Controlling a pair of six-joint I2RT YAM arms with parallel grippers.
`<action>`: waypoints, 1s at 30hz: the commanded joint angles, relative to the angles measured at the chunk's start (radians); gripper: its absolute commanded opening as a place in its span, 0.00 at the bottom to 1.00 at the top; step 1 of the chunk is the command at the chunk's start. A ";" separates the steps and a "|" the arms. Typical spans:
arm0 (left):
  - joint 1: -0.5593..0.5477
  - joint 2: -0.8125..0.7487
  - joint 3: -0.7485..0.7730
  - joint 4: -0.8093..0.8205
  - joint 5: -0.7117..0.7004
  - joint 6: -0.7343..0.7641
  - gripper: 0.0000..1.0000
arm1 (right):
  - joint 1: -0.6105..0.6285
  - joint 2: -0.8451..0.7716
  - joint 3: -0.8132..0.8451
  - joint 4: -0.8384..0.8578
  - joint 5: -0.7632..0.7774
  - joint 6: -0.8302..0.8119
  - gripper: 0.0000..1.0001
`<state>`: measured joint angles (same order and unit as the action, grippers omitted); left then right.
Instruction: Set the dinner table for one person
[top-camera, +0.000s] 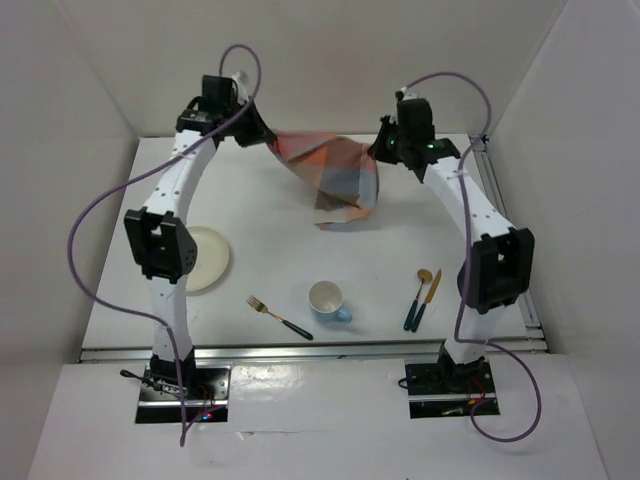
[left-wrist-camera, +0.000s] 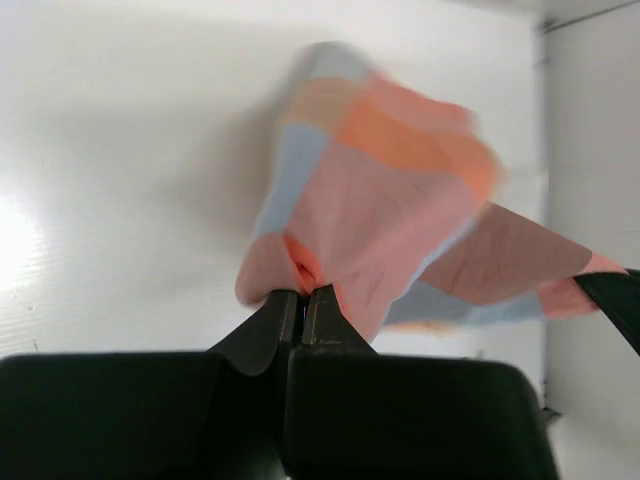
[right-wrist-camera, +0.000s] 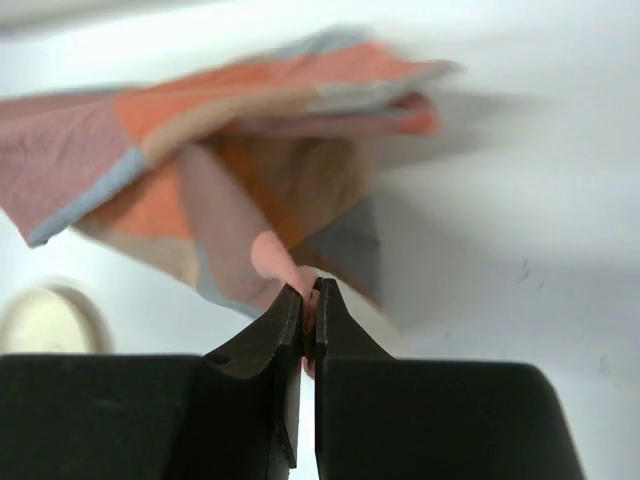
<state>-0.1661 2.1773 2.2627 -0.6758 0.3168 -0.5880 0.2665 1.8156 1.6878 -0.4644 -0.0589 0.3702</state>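
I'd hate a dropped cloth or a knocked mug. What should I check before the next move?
1. Left end effector shut on the cloth: ok.
2. Right end effector shut on the cloth: ok.
3. Cloth spread flat between the arms: not ok, it hangs bunched and folded.
4. Cloth's low edge off the table: cannot tell.
5. Plate, fork, mug, spoon and knife apart from the cloth, nearer the front: ok.
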 joint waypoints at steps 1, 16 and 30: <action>0.031 -0.217 -0.006 0.083 0.060 -0.055 0.00 | -0.007 -0.162 0.075 0.004 0.073 -0.031 0.00; 0.062 -0.643 -0.769 0.328 0.235 -0.245 0.00 | -0.007 -0.544 -0.376 0.081 0.131 -0.019 0.00; 0.094 -0.222 -0.241 0.537 0.488 -0.499 0.00 | -0.050 -0.031 0.289 0.136 0.116 -0.172 0.00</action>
<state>-0.0967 1.8988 1.9224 -0.2802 0.6792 -0.9852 0.2363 1.7004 1.8278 -0.3904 0.0456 0.2543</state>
